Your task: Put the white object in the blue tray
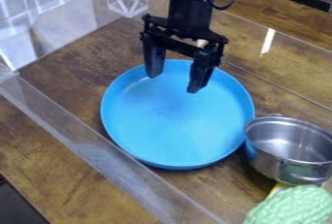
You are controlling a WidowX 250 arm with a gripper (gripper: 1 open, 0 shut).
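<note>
White object: only a small piece in view. Nothing white lying in the blue tray point(176, 121), a small piece showing between the fingers up near the palm, none on the wooden table point(78, 82). Exact whereabouts cannot be told from this view.

Blue tray sits mid-table, basin bare and empty, rim whole. Gripper point(181, 71) hangs over the far part of the tray, fingers spread wide, holding nothing, tips above the tray floor rather than on it by the look of the gap.

Small steel pot point(292, 148) just beside the tray's right edge, apparently touching or nearly so; inside looks empty. Green knobbly item point(296, 208) at the bottom right corner, close to the pot. Clear plastic barrier point(91, 145) along the near-left table edge.

Step in hand, as a judgement: either release just made with the object barely in sight, or pick not yet begun; not decidable. Next move calls for locating the white object exactly first, then a clean approach from above.
</note>
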